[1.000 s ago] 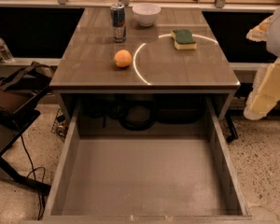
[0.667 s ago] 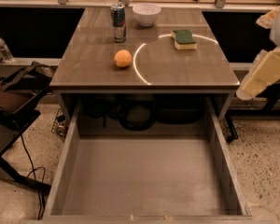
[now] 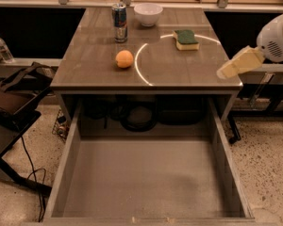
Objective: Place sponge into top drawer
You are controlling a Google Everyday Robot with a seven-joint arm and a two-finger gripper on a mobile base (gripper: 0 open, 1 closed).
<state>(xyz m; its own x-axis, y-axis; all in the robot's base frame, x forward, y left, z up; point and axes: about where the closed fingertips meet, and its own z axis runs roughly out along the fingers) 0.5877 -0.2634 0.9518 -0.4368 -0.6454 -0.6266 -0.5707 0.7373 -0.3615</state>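
The sponge [image 3: 186,39], dark green on top over pale yellow foam, lies flat on the back right part of the brown tabletop [image 3: 174,67]. The top drawer [image 3: 66,166] is pulled wide open below the table's front edge, wide, shallow and grey, with nothing in it. My gripper [image 3: 226,71], pale yellow on a white arm, comes in from the right edge. It hangs over the table's front right corner, to the right of and nearer than the sponge, and touches nothing.
An orange [image 3: 124,59] lies left of centre on the table. A drink can [image 3: 119,22] and a white bowl [image 3: 148,13] stand at the back. A bright curved light line crosses the tabletop. A dark chair [image 3: 12,105] and cables stand left of the drawer.
My gripper has moved down and to the left, from beside the table's right edge toward its front right corner. The sponge, orange, can and bowl have not moved.
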